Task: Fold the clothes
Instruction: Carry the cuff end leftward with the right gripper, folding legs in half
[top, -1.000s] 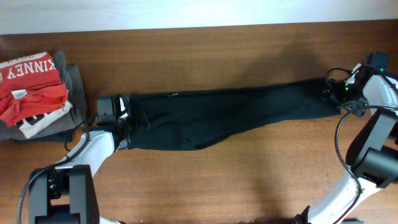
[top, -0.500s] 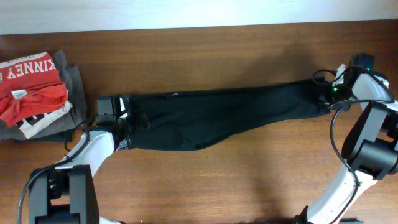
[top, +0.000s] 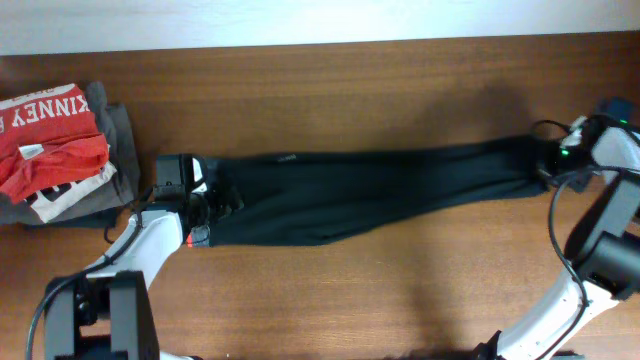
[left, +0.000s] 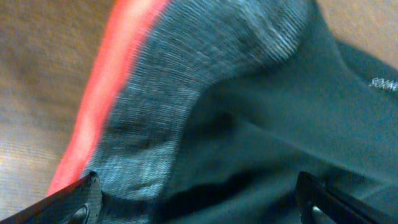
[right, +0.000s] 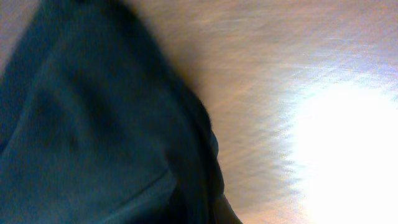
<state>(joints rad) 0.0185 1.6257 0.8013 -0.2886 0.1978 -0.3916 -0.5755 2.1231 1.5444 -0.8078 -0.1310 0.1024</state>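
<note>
Fingers (left: 79, 198) of your left gripper (left: 200, 202) stand wide apart, one at each lower corner of the wrist view, with the grey waistband (left: 205, 74) and its red-orange trim (left: 112, 81) between them. Your right gripper (top: 553, 166) sits at the leg end, but its wrist view gives only blurred black cloth on wood, so you cannot tell whether it grips. Your pants (top: 360, 190) lie stretched out lengthwise across the table (top: 350, 90). At the far left a red T-shirt (top: 50, 140) rests on folded grey garments (top: 122, 150).

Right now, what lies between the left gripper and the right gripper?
Only the black pants, stretched across the table from left gripper at the waistband to right gripper at the far end, as the overhead view shows.
</note>
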